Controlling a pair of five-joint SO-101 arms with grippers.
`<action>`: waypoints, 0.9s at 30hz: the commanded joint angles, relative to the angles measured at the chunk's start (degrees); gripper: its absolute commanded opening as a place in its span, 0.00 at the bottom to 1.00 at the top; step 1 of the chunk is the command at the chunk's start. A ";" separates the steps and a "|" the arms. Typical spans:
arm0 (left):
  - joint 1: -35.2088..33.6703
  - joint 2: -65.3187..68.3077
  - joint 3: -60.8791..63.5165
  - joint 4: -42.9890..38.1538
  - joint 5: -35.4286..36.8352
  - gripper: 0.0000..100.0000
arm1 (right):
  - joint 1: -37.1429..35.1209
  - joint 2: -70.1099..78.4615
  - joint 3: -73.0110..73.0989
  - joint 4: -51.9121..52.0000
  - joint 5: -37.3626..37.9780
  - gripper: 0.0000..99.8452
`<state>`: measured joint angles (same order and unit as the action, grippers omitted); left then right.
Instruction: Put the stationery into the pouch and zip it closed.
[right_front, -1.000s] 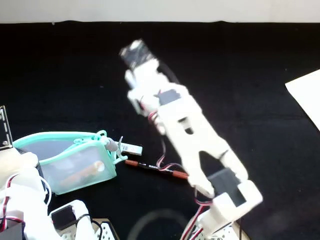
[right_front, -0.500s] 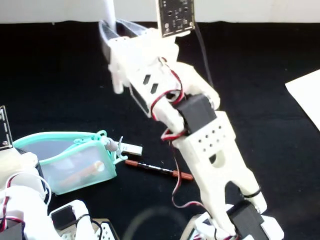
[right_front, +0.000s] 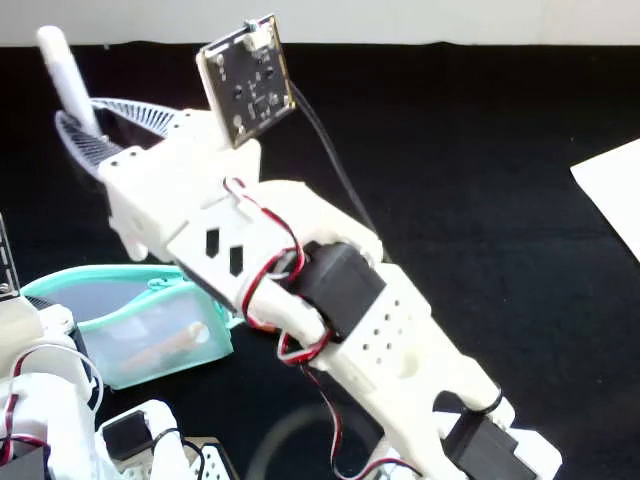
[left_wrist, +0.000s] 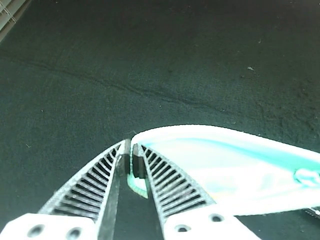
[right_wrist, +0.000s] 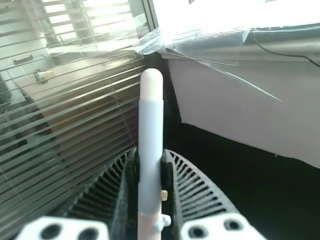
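Observation:
A mint-green pouch (right_front: 135, 330) with a clear side lies at the table's left, and an orange-brown stick (right_front: 172, 343) shows inside it. My left gripper (left_wrist: 131, 150) is shut on the end of the pouch's mint rim (left_wrist: 210, 137), low over the black cloth. My right gripper (right_front: 82, 112) is raised over the table's far left, shut on a white pen (right_front: 60, 62) that points up and away. In the right wrist view the white pen (right_wrist: 150, 125) stands upright between the closed jaws of my right gripper (right_wrist: 150, 155).
The right arm (right_front: 330, 300) stretches across the middle of the table and hides the cloth beside the pouch. A white sheet (right_front: 615, 185) lies at the right edge. The left arm's base (right_front: 45, 400) sits at the near left corner.
The right arm has swung to the left with the white pen held high. It now covers the red pen and the small white piece that lay beside the pouch. The pouch has not moved.

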<state>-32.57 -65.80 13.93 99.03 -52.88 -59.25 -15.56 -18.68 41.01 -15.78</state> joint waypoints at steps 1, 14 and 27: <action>-0.57 0.04 0.57 1.05 0.88 0.01 | -0.66 -1.63 -2.42 0.04 -0.70 0.01; -0.57 0.04 0.13 1.05 0.88 0.01 | -6.99 5.76 -2.33 -0.04 -0.79 0.01; -0.22 0.04 0.40 0.70 0.62 0.01 | -6.99 1.10 17.54 -4.79 -0.70 0.01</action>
<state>-32.48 -65.80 13.85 99.03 -52.70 -65.85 -10.64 -4.79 37.05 -16.22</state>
